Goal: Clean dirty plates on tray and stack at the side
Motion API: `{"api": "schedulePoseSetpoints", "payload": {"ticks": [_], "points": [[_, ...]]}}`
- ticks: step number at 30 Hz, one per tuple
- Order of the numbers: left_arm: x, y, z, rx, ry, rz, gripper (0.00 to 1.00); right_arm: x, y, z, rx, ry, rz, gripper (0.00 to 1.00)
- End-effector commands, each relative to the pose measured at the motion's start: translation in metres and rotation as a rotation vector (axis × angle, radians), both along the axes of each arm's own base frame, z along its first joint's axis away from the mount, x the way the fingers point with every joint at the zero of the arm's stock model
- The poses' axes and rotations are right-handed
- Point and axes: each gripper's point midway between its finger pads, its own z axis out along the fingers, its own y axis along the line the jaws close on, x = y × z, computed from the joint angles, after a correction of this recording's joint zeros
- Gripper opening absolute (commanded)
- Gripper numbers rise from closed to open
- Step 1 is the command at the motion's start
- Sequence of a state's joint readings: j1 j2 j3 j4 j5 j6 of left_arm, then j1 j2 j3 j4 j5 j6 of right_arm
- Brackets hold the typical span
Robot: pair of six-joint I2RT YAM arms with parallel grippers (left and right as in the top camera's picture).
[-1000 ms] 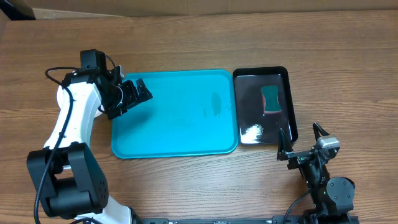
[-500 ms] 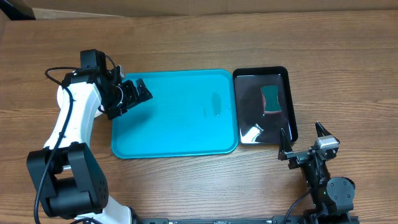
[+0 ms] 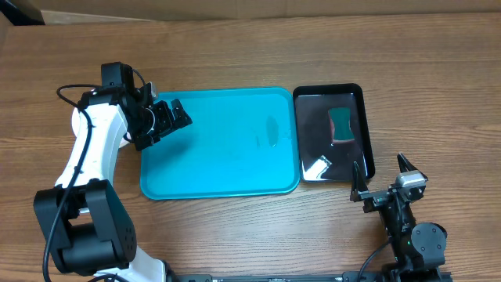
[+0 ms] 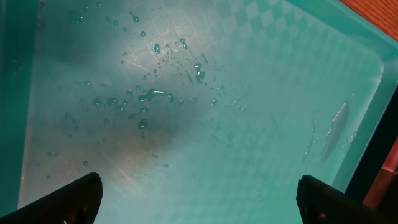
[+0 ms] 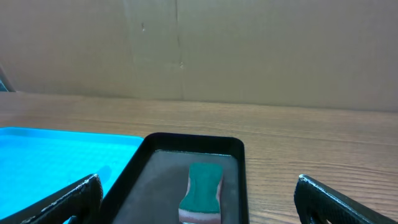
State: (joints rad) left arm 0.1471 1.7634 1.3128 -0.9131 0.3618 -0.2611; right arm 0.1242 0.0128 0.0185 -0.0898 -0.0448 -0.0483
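Your turquoise tray is stiff but water-beaded, probably slippery, so take its raised rim; the left gripper over its left edge and the right gripper both gape empty.

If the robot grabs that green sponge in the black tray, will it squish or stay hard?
Probably squish: the sponge looks like soft foam with a reddish layer underneath. It's likely light, so a nudge may slide it across the glossy black tray. It lies flat, so it shouldn't roll.
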Motion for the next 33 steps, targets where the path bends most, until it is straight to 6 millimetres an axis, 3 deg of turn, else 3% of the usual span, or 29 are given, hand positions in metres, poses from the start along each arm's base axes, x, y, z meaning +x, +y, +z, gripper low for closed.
{"api": "schedulePoseSetpoints", "payload": {"ticks": [1,14,18,20,21,26,31,33], "points": [[0.004,0.000,0.012,0.016,-0.041,-0.015,1.00,0.000,-0.003,-0.001,-0.004,-0.007,-0.012,1.00],[0.004,0.000,0.012,0.016,-0.041,-0.015,1.00,0.000,-0.003,-0.001,-0.004,-0.007,-0.012,1.00],[0.004,-0.006,0.028,0.025,-0.087,-0.033,1.00,0.001,-0.003,-0.001,-0.004,-0.007,-0.013,1.00],[0.002,-0.016,0.048,0.049,-0.145,-0.062,1.00,0.000,-0.003,-0.001,-0.004,-0.007,-0.012,1.00],[-0.001,-0.025,0.072,0.081,-0.217,-0.088,1.00,0.000,-0.003,-0.001,-0.004,-0.007,-0.012,1.00],[-0.027,-0.059,0.152,0.104,-0.458,-0.173,1.00,0.000,-0.003,-0.001,-0.004,-0.007,-0.012,1.00],[-0.065,-0.066,0.219,0.102,-0.677,-0.190,1.00,0.000,-0.003,-0.001,-0.004,-0.007,-0.012,1.00],[-0.081,-0.065,0.238,0.103,-0.746,-0.184,1.00,0.001,-0.003,-0.001,-0.004,-0.007,-0.013,1.00]]}}
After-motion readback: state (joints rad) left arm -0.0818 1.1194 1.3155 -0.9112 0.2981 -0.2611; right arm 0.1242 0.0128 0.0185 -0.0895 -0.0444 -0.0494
